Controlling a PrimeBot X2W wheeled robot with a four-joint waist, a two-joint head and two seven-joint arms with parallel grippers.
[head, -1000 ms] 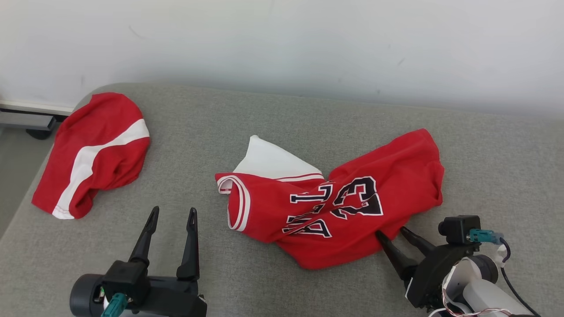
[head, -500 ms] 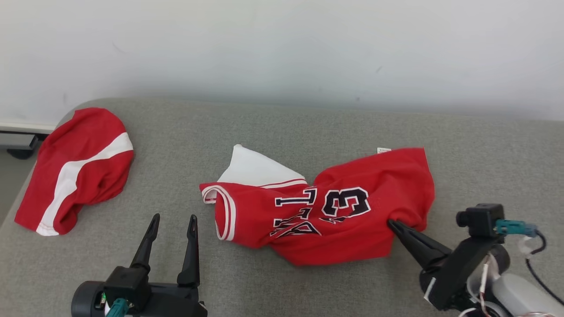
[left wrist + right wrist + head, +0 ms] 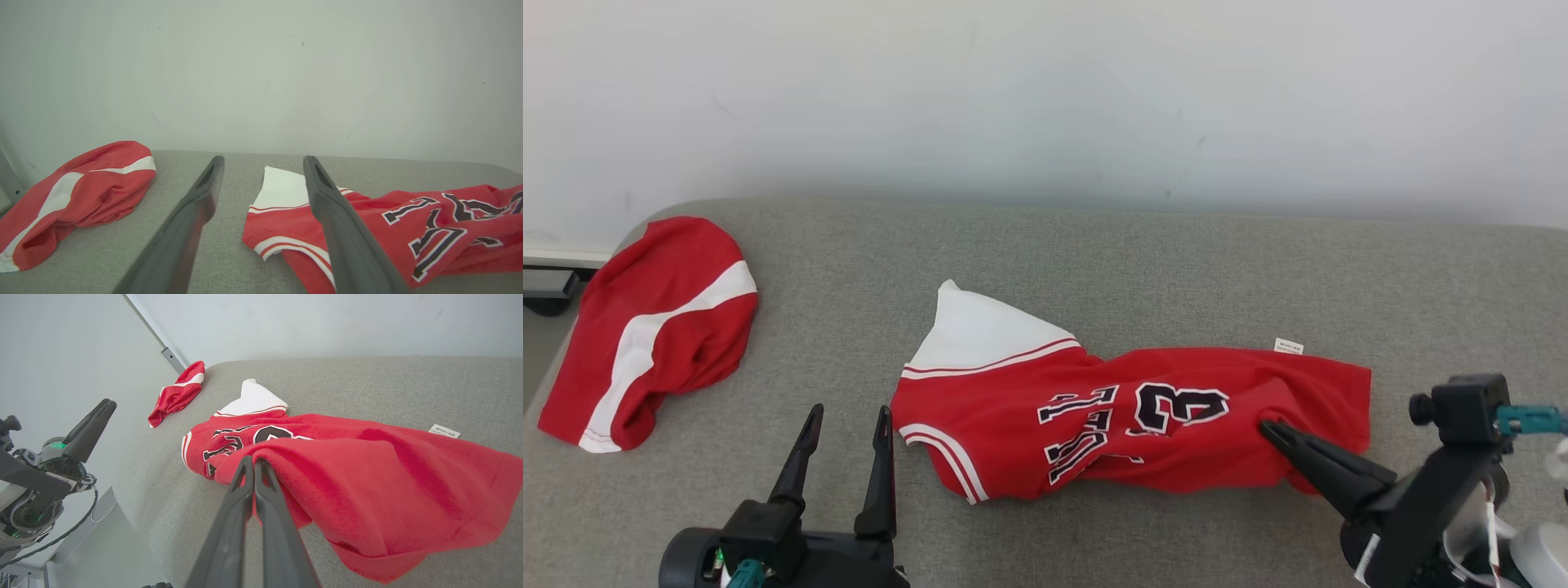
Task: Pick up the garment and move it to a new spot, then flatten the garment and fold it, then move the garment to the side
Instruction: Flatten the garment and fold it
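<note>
The garment [image 3: 1127,416] is a red jersey with dark lettering, the number 23 and a white panel, lying stretched sideways on the grey padded surface [image 3: 1094,253]. My right gripper [image 3: 1267,429] is shut on a fold of its red fabric near the right end. In the right wrist view the fingers [image 3: 254,461] pinch the cloth [image 3: 367,477], lifting it slightly. Left of the jersey's striped armhole [image 3: 286,245], my left gripper [image 3: 848,416] stands open and holds nothing; its fingers [image 3: 263,161] frame the white panel.
A second red garment with a white stripe [image 3: 645,327] lies bunched at the surface's far left corner. A white wall runs along the back. A small white label [image 3: 1288,346] sticks out at the jersey's upper right edge.
My right gripper shut on the jersey's right part and drew it rightward, stretching the crumpled cloth out. The head camera shifted. The left gripper stayed open.
</note>
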